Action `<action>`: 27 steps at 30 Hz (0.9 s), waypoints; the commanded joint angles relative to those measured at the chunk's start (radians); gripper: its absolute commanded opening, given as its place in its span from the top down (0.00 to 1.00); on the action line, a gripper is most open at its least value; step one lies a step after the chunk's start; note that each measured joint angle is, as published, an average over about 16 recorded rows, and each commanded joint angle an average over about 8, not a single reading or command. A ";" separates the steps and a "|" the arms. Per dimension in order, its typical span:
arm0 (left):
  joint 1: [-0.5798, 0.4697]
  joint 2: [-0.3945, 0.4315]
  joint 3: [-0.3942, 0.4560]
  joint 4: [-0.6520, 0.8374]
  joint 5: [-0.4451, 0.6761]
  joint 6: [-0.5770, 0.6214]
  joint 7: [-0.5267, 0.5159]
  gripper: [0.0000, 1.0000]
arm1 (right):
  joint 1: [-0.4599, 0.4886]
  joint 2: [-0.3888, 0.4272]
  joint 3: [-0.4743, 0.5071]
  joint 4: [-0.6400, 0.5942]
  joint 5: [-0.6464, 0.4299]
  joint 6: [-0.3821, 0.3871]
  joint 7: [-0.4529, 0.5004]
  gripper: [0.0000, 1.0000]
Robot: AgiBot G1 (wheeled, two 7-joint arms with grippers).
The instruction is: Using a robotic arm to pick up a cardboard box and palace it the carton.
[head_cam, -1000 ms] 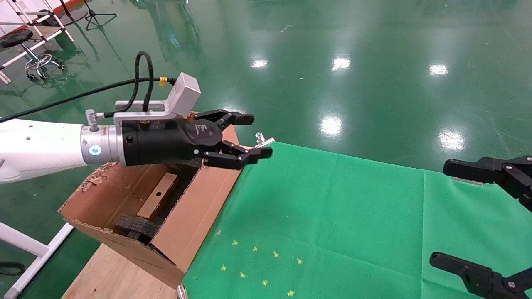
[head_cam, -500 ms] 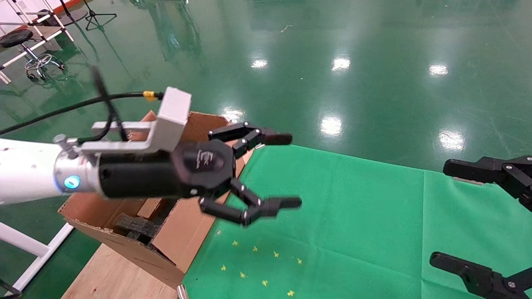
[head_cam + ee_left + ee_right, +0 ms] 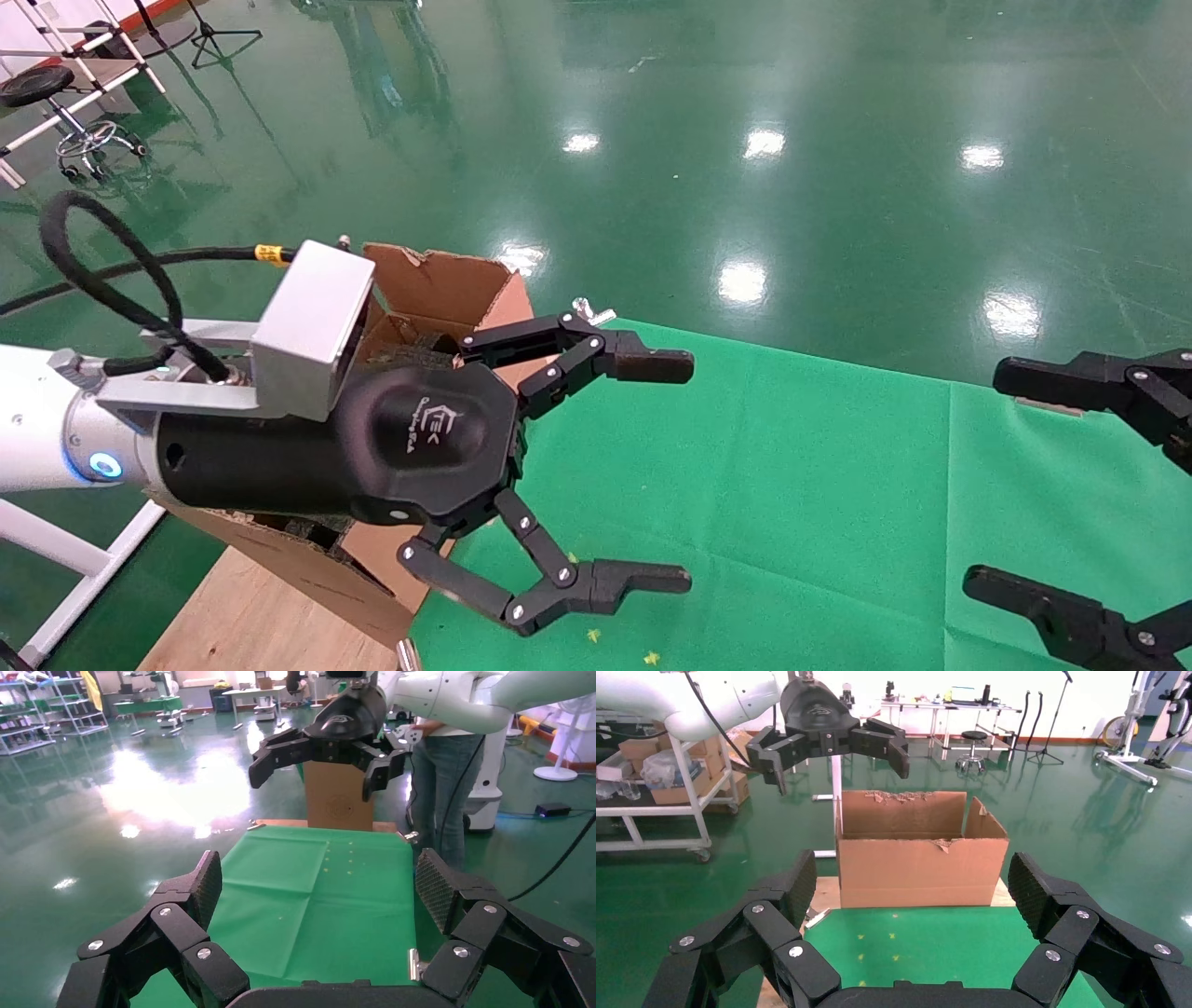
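The cardboard box is standing at the far end of the green cloth, below the right gripper. The black body of the left gripper (image 3: 669, 472) is covering the carton's open top in the head view. The right wrist view is showing only the carton's outer wall and ragged rim (image 3: 923, 871). So what is resting inside cannot be told.

The left gripper, on the white robotic arm, is hanging above the carton with its fingers spread wide and nothing between them. Its fingertips are reaching past the carton's wall, over the green cloth (image 3: 745, 466) lying beside the carton.

Likely risks from here:
- The gripper body is sitting close above the torn flaps, so a low sweep could catch a flap and drag or tip the carton.
- The carton is standing on bare wood (image 3: 242, 615) near the table's edge, so a hard nudge might push it off.
- The black cable (image 3: 102, 270) is looping loosely behind the wrist above the carton and could snag.

The right gripper (image 3: 995, 477) is waiting well apart from the carton, at the far side of the cloth. Its fingers are also spread and empty, and its arm is cut off by the frame. The carton's floor and its near wall are hiding behind the left gripper.
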 commanded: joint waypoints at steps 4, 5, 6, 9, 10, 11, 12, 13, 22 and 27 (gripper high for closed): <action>-0.005 0.001 0.003 0.008 0.008 -0.004 -0.002 0.00 | 0.000 0.000 0.000 0.000 0.000 0.000 0.000 0.00; -0.006 0.001 0.004 0.010 0.009 -0.005 -0.002 0.00 | 0.000 0.000 0.000 0.000 0.000 0.000 0.000 0.00; -0.007 0.001 0.005 0.011 0.011 -0.005 -0.002 0.00 | 0.000 0.000 0.000 0.000 0.000 0.000 0.000 0.00; -0.010 0.002 0.006 0.015 0.014 -0.007 -0.003 0.00 | 0.000 0.000 0.000 0.000 0.000 0.000 0.000 0.00; -0.010 0.002 0.007 0.016 0.015 -0.008 -0.004 0.00 | 0.000 0.000 0.000 0.000 0.000 0.000 0.000 0.00; -0.011 0.002 0.007 0.017 0.016 -0.008 -0.004 0.00 | 0.000 0.000 0.000 0.000 0.000 0.000 0.000 0.00; -0.012 0.002 0.008 0.018 0.017 -0.009 -0.004 0.00 | 0.000 0.000 0.000 0.000 0.000 0.000 0.000 0.00; -0.012 0.002 0.008 0.019 0.018 -0.009 -0.004 0.00 | 0.000 0.000 0.000 0.000 0.000 0.000 0.000 0.00; -0.015 0.003 0.010 0.023 0.023 -0.012 -0.005 0.00 | 0.000 0.000 0.000 0.000 0.000 0.000 0.000 0.00; -0.017 0.003 0.011 0.025 0.025 -0.012 -0.005 0.00 | 0.000 0.000 0.000 0.000 0.000 0.000 0.000 0.00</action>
